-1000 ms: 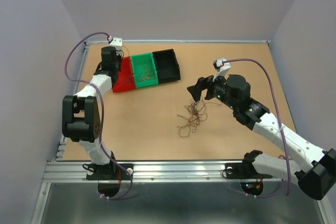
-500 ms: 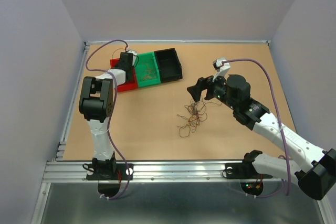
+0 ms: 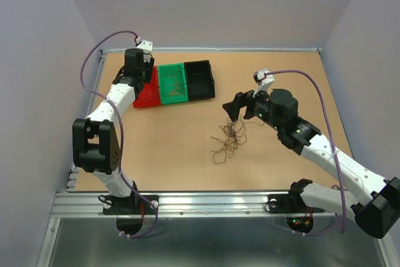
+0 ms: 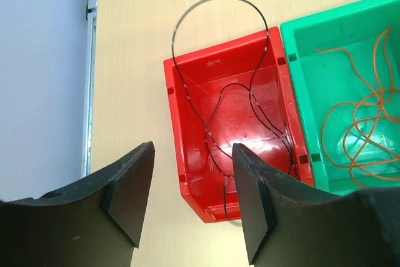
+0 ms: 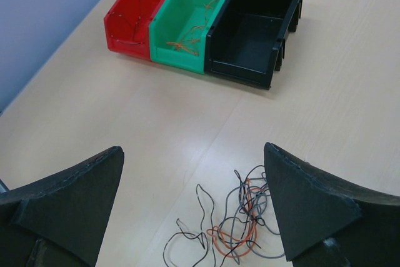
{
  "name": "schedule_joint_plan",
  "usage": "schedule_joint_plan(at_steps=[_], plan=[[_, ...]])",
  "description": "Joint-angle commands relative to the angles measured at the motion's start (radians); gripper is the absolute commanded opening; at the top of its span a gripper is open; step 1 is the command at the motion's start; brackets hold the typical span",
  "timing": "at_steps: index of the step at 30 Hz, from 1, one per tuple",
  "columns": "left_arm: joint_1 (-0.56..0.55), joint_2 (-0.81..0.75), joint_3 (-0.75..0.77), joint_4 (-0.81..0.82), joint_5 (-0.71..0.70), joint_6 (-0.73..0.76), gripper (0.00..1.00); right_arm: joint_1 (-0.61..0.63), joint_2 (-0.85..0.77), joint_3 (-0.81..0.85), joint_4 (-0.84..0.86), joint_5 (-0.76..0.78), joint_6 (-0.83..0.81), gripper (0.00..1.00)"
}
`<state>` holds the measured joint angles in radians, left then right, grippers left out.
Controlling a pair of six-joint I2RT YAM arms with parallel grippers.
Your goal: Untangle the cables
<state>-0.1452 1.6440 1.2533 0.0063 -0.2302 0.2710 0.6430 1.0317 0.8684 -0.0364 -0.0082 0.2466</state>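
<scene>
A tangle of thin cables, grey, black and orange, lies loose on the table, and shows in the right wrist view below and between my right fingers. My right gripper hovers open high above and behind it, holding nothing. One black cable lies in the red bin, its loop arching over the far rim. Orange cables lie in the green bin. My left gripper hangs open over the red bin's far left corner, with nothing between its fingers.
Red bin, green bin and black bin stand in a row at the back left. The table's left edge rail runs close beside the red bin. Grey walls enclose the table.
My left arm swung right over the bins, then back left to the red bin's far end. The right arm and the tangle have not moved.
</scene>
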Motion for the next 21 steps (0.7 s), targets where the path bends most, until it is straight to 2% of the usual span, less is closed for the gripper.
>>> schedule_joint_plan(at_steps=[1,4,9,11,14,21], plan=[[0.033,0.014,0.084,-0.08,0.067,0.0,0.65,0.007,-0.001,-0.012,0.055,-0.009,-0.01,0.98],[0.042,0.063,0.185,-0.157,0.107,-0.006,0.65,0.007,-0.002,-0.012,0.055,-0.01,-0.01,0.98],[0.044,0.109,0.155,-0.091,0.086,-0.004,0.64,0.007,-0.009,-0.012,0.055,-0.018,-0.01,0.98],[0.055,0.145,0.19,-0.08,0.09,-0.003,0.74,0.007,-0.004,-0.012,0.055,-0.019,-0.009,0.98],[0.081,0.183,0.28,-0.06,0.184,0.005,0.85,0.009,0.001,-0.011,0.055,-0.018,-0.01,0.98],[0.081,0.347,0.532,-0.124,0.186,0.045,0.85,0.009,0.007,-0.011,0.055,-0.021,-0.012,0.98]])
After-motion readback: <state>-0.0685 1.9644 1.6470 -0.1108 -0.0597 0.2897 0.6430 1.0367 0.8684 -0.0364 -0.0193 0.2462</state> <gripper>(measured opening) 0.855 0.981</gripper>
